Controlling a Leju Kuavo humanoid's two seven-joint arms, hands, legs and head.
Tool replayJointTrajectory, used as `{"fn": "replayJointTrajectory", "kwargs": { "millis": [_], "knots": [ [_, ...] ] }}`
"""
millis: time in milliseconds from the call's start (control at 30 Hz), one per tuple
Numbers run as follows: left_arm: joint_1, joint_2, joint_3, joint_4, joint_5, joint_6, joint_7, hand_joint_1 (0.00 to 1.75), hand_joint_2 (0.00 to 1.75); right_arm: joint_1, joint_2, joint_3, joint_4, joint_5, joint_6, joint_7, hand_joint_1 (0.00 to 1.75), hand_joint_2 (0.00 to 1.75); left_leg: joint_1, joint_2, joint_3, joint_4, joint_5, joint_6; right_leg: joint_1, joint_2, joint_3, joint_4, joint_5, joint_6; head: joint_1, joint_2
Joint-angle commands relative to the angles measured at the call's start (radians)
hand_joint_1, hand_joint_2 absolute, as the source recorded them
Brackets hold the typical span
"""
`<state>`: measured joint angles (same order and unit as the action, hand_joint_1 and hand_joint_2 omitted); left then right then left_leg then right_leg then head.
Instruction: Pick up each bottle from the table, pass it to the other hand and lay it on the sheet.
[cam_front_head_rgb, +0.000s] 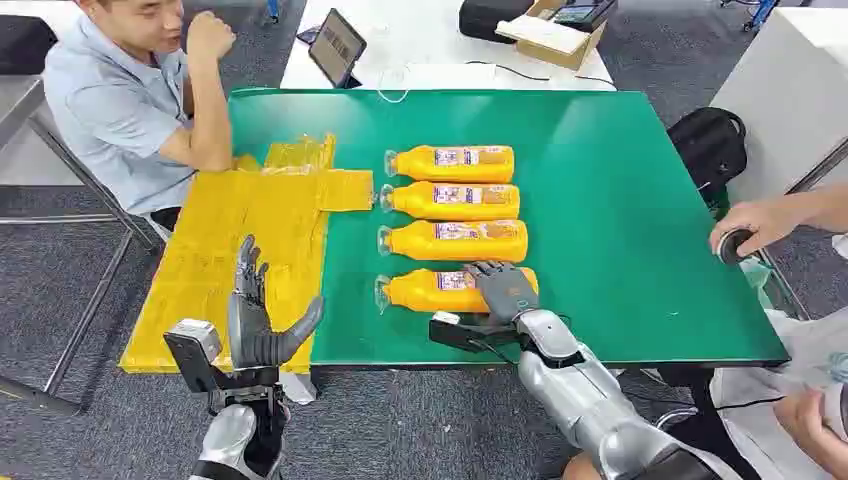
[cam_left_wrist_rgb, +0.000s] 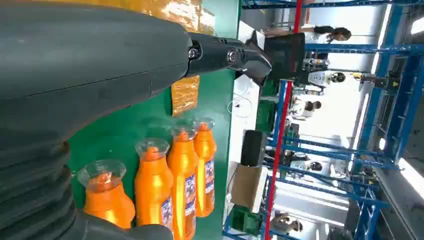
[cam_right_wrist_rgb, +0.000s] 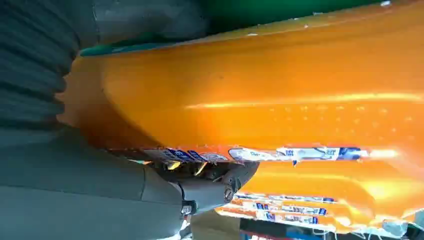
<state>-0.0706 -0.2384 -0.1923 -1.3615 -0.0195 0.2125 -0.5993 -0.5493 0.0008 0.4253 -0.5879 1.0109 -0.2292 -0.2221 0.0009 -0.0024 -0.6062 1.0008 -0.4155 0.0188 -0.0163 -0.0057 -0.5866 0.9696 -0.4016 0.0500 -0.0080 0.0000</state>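
On the green tabletop (cam_front_head_rgb: 620, 220), nearest of four bottles beside the yellow sheet (cam_front_head_rgb: 240, 250), the bottle (cam_front_head_rgb: 430, 291) lay grasped by the right hand (cam_front_head_rgb: 503, 290). Left hand (cam_front_head_rgb: 258, 318) waited released over the sheet. Pick-up step; next judged: lift, transfer leftward.

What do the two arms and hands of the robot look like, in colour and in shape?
Both arms are silver, with rounded metal shells. The left hand and the right hand are dark grey, with jointed fingers. A black box-shaped camera unit is mounted at each wrist, the left one with a silver top.
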Motion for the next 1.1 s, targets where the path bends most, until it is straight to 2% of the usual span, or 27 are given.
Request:
{"fn": "replayJointTrajectory", "kwargs": {
  "millis": [33,167,233,300,433,467,533,633,667,733,800,933,1000,1100],
  "knots": [
    [-0.033,0.031,-0.017,0.051,0.006,-0.013,0.003,0.0,1.75,0.059,-0.01,0.016,0.083,-0.1,0.055,-0.074,1.75,1.75,0.001,-0.004,0.004,-0.002,0.0,-0.001,0.001,-0.004,0.005,-0.003,-0.001,-0.002,0.0,0.0],
    [-0.03,0.024,-0.002,0.051,0.051,-0.03,0.0,0.0,1.75,0.098,0.016,-0.063,0.015,-0.269,0.069,-0.19,1.75,1.75,0.001,-0.002,0.006,-0.001,-0.001,-0.002,0.001,-0.001,0.006,-0.002,-0.001,-0.001,0.0,0.0],
    [-0.025,0.012,0.016,0.051,0.088,-0.02,0.005,0.0,1.75,0.137,0.054,-0.136,-0.083,-0.394,0.003,-0.257,1.75,1.75,0.001,-0.001,0.008,-0.002,-0.001,-0.002,0.001,-0.001,0.007,-0.002,-0.001,-0.002,0.0,0.0],
    [-0.023,0.008,0.02,0.06,0.112,0.001,0.013,0.0,1.75,0.167,0.062,-0.146,-0.191,-0.442,-0.034,-0.245,1.75,1.75,0.002,0.003,0.009,-0.002,-0.002,-0.004,0.002,0.003,0.008,-0.003,0.0,-0.003,0.0,0.0],
    [-0.024,0.009,0.019,0.063,0.115,0.002,0.012,0.0,1.75,0.17,0.056,-0.14,-0.209,-0.445,-0.027,-0.232,1.75,1.75,0.001,0.004,0.008,-0.001,-0.003,-0.003,0.002,0.004,0.007,-0.001,0.0,-0.002,0.0,0.0],
    [-0.025,0.001,0.032,0.072,0.131,0.027,0.014,0.0,1.75,0.177,0.077,-0.192,-0.233,-0.507,-0.102,-0.286,1.75,1.75,0.001,0.003,0.007,-0.001,-0.003,-0.003,0.002,0.003,0.006,-0.001,0.0,-0.002,0.0,0.0],
    [-0.02,-0.006,0.041,0.085,0.151,0.055,0.01,0.0,1.75,0.198,0.107,-0.25,-0.322,-0.587,-0.173,-0.336,1.75,1.75,0.001,0.003,0.006,-0.001,-0.003,-0.003,0.002,0.003,0.005,-0.001,0.0,-0.002,0.0,0.0],
    [-0.009,0.005,0.011,0.103,0.161,0.047,0.008,0.0,1.75,0.239,0.13,-0.286,-0.472,-0.637,-0.326,-0.404,1.75,1.75,0.001,0.005,0.003,-0.001,-0.003,-0.003,0.002,0.005,0.003,0.001,-0.001,-0.002,0.0,0.0],
    [-0.006,0.011,-0.001,0.106,0.16,0.035,0.007,0.0,1.75,0.244,0.13,-0.285,-0.495,-0.641,-0.343,-0.413,1.75,1.75,0.0,0.004,0.0,-0.001,-0.002,-0.002,0.001,0.004,0.0,0.001,0.0,-0.002,0.0,0.0],
    [-0.002,0.011,-0.007,0.112,0.161,0.031,0.005,0.0,1.75,0.249,0.126,-0.279,-0.514,-0.643,-0.343,-0.408,1.75,1.75,0.0,0.003,-0.003,0.0,-0.002,-0.002,0.001,0.004,-0.002,0.001,-0.001,-0.002,0.0,0.0],
    [0.004,0.034,-0.044,0.113,0.151,-0.02,0.013,0.0,1.75,0.257,0.133,-0.285,-0.541,-0.671,-0.377,-0.448,1.75,1.75,0.001,0.003,-0.003,0.0,-0.003,-0.002,0.001,0.004,-0.002,0.0,-0.002,-0.002,0.0,0.0],
    [0.037,0.075,-0.155,0.129,0.06,-0.129,0.023,0.0,1.75,0.249,0.121,-0.214,-0.55,-0.682,-0.302,-0.437,1.68,1.75,0.0,0.003,-0.004,-0.001,-0.003,-0.002,0.001,0.004,-0.003,0.001,-0.002,-0.002,0.0,0.0],
    [0.037,0.066,-0.183,0.147,0.025,-0.138,0.02,0.0,1.75,0.222,0.13,-0.162,-0.51,-0.667,-0.255,-0.428,1.73,1.75,0.0,0.003,-0.006,-0.001,-0.003,-0.002,0.0,0.005,-0.005,0.0,-0.001,-0.001,0.0,0.0],
    [-0.009,0.042,-0.2,0.214,0.029,-0.17,0.044,0.0,1.75,0.176,0.181,-0.097,-0.445,-0.656,-0.257,-0.457,1.75,1.75,0.0,0.005,-0.006,-0.001,-0.003,-0.002,0.001,0.007,-0.005,0.001,-0.001,-0.002,0.0,0.0]
  ]
}}
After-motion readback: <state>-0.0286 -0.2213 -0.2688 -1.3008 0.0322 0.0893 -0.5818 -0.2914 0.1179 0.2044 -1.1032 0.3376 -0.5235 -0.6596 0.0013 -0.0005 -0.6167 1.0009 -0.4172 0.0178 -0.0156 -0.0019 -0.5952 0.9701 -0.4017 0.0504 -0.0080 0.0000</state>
